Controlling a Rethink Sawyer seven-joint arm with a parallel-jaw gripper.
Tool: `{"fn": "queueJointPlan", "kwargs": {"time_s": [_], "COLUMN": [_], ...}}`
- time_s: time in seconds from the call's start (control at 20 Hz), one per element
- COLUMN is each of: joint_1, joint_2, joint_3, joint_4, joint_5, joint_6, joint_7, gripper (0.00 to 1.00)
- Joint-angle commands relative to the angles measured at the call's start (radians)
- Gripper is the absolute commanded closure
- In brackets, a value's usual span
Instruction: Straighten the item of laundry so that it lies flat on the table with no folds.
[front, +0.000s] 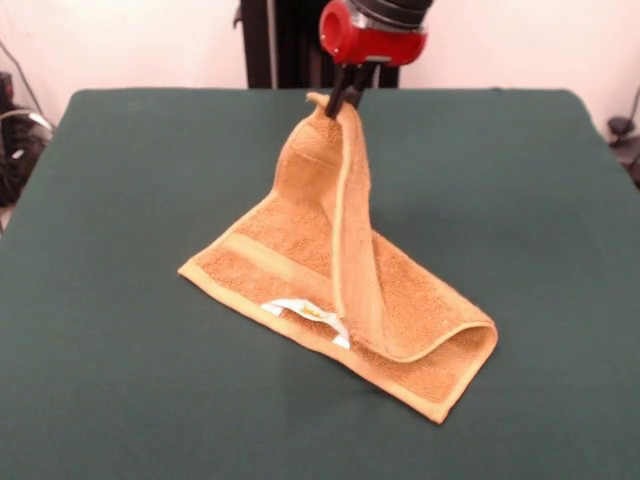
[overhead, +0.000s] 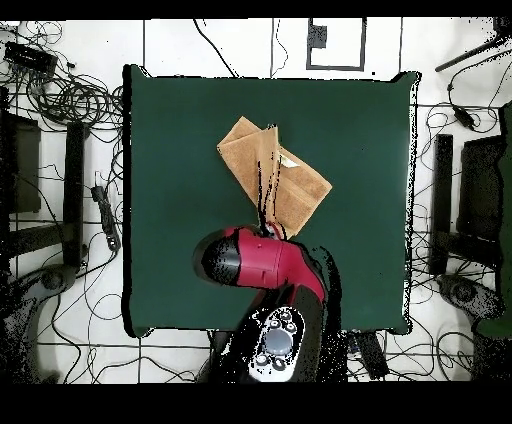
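Towel (front: 340, 290): orange-tan terry, mid-counter (front: 120, 380), one corner raised at 12 o'clock into a peak; remainder lies folded, doubled edge toward 4 o'clock, white label (front: 305, 312) at 6 o'clock. Tool (front: 345, 97): black fingers clamped on raised corner.

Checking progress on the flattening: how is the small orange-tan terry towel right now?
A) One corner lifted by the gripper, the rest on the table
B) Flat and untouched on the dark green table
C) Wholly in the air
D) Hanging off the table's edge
A: the gripper pinches a corner of the orange-tan terry towel high up, while its lower part with the white label rests on the dark green table.
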Motion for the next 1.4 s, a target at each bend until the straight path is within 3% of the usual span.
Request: {"fn": "queueJointPlan", "kwargs": {"time_s": [0.05, 0.85, 1.4], "joint_1": [-0.024, 0.098, 0.14], "joint_2": [0.048, 0.112, 0.137], "joint_3": [0.107, -0.01, -0.04], "joint_4": [0.106, 0.045, 0.032], "joint_5": [0.017, 0.011, 0.035], "joint_6": [-0.07, -0.03, -0.028], "joint_7": [0.239, 0.289, 0.287], "gripper": [1.0, 1.0, 1.0]}}
